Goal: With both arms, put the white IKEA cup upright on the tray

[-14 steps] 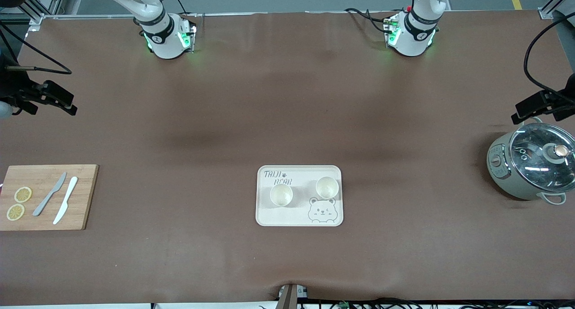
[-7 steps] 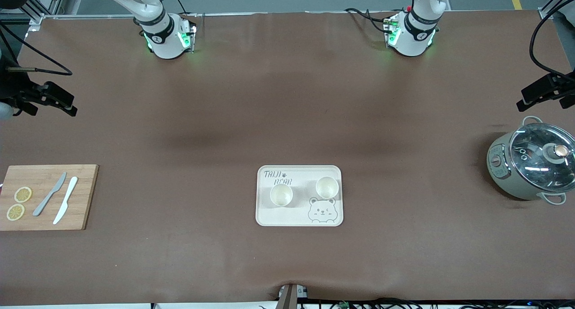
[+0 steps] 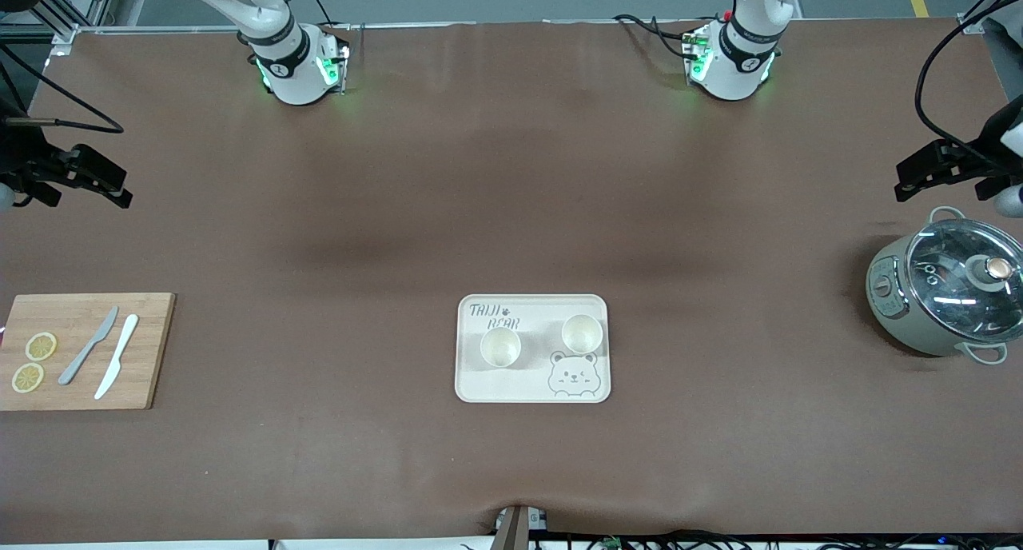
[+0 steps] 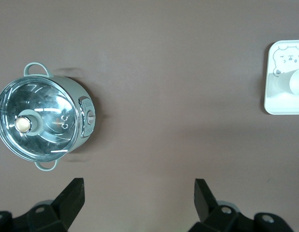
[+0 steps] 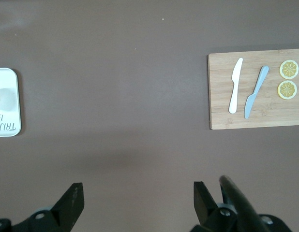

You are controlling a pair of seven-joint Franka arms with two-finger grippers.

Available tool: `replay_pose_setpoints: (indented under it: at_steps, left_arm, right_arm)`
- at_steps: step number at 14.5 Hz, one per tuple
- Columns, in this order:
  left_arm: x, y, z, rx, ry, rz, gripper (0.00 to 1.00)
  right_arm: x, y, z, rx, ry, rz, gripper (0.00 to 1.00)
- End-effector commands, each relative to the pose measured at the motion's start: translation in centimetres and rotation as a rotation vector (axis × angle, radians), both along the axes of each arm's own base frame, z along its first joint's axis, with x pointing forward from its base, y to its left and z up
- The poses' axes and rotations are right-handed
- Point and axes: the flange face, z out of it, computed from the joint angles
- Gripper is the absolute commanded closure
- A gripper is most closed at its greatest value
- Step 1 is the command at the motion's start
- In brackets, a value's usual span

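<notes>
The cream-white tray [image 3: 478, 386] lies in the middle of the table, nearer to the front camera. Two white cups stand upright on it, one [image 3: 500, 347] toward the right arm's end and one [image 3: 581, 333] toward the left arm's end. My left gripper [image 3: 911, 184] hangs open and empty in the air at the left arm's end, over bare table beside the pot; its jaws [image 4: 139, 193] stand wide apart. My right gripper [image 3: 112, 190] hangs open and empty over bare table at the right arm's end [image 5: 139, 193]. The tray's edge shows in both wrist views [image 4: 275, 104] [image 5: 7, 128].
A pale green pot with a glass lid [image 3: 943, 298] stands at the left arm's end and shows in the left wrist view [image 4: 40, 118]. A wooden cutting board [image 3: 152, 358] at the right arm's end holds two knives [image 3: 88, 346] and two lemon slices [image 3: 41, 346].
My left gripper has shifted off the pot toward the robots' bases and then a little toward the table's middle. My right gripper has barely moved. The cups and tray are still.
</notes>
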Motion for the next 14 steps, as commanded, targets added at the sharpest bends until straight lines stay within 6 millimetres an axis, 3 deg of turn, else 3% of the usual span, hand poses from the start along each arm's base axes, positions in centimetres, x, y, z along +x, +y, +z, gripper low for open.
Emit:
replay_pose_setpoints:
  at_steps: [1, 9, 14]
  left_arm:
    - [0.1, -0.8, -1.0, 0.019, 0.015, -0.097, 0.00]
    - [-0.1, -2.2, -1.8, 0.005, 0.037, -0.143, 0.00]
    - [0.0, -1.9, -1.8, 0.004, 0.035, -0.137, 0.00]
  right_arm:
    - [0.5, -0.3, 0.4, -0.014, -0.002, -0.004, 0.00]
    - [0.5, -0.4, 0.6, -0.014, -0.007, -0.007, 0.00]
    - [0.6, -0.4, 0.6, -0.012, -0.009, -0.011, 0.00]
